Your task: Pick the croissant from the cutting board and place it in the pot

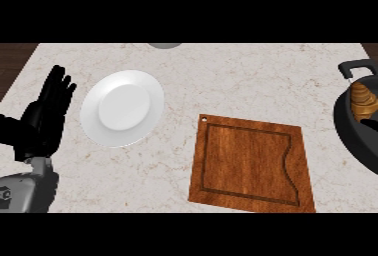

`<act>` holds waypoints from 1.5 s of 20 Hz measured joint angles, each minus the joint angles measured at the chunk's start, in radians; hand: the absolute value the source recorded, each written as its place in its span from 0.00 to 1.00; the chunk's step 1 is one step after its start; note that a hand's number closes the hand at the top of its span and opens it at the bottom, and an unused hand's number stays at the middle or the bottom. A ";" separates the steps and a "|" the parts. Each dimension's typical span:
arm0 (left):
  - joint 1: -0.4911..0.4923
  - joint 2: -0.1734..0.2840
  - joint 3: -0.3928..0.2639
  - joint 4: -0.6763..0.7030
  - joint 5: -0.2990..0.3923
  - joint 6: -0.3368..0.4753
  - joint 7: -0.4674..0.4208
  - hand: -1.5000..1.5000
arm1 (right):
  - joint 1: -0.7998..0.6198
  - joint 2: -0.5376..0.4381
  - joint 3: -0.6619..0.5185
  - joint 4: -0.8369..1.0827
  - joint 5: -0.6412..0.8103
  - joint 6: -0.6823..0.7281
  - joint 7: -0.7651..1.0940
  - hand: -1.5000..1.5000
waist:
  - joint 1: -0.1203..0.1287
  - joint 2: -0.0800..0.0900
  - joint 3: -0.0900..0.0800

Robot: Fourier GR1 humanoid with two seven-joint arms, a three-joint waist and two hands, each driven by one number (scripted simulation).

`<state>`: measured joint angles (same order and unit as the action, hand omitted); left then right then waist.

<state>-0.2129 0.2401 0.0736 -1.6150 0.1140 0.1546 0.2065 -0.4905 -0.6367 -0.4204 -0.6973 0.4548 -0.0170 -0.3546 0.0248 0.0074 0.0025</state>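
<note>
Marble-patterned counter (244, 80) filled the head view, with a wooden cutting board (251, 162) lying bare at lower centre. At the right edge sat a black pot (353, 135), cut off by the frame, and the croissant (363, 102) lay inside it, tilted against the wall. A white plate (122, 107) stood left of the board, well apart from it. Beside the plate, at the left edge, the left hand (46, 117) rested with fingers (60, 85) straight, slightly spread and pointing up, holding nothing and touching nothing. The right hand showed only a fingertip at the right edge. A grey object (165, 45) peeked in at the top edge.
</note>
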 measured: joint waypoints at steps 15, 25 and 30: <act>0.013 -0.017 0.000 -0.020 -0.019 0.007 0.008 0.50 | -0.050 -0.179 -0.267 0.283 -0.322 0.312 -0.203 0.00 | -0.012 -0.002 0.000; 0.008 -0.008 0.024 -0.028 -0.005 -0.011 0.019 0.50 | 0.037 -0.357 -0.304 0.437 -0.357 0.489 -0.295 0.00 | -0.008 0.001 0.002; 0.011 -0.005 0.030 -0.023 0.000 -0.024 0.021 0.50 | 0.077 -0.403 -0.300 0.458 -0.357 0.506 -0.306 0.00 | -0.007 0.002 0.003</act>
<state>-0.2017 0.2351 0.1039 -1.6381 0.1140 0.1306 0.2279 -0.4136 -1.0398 -0.7206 -0.2392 0.0981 0.4888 -0.6604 0.0182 0.0091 0.0054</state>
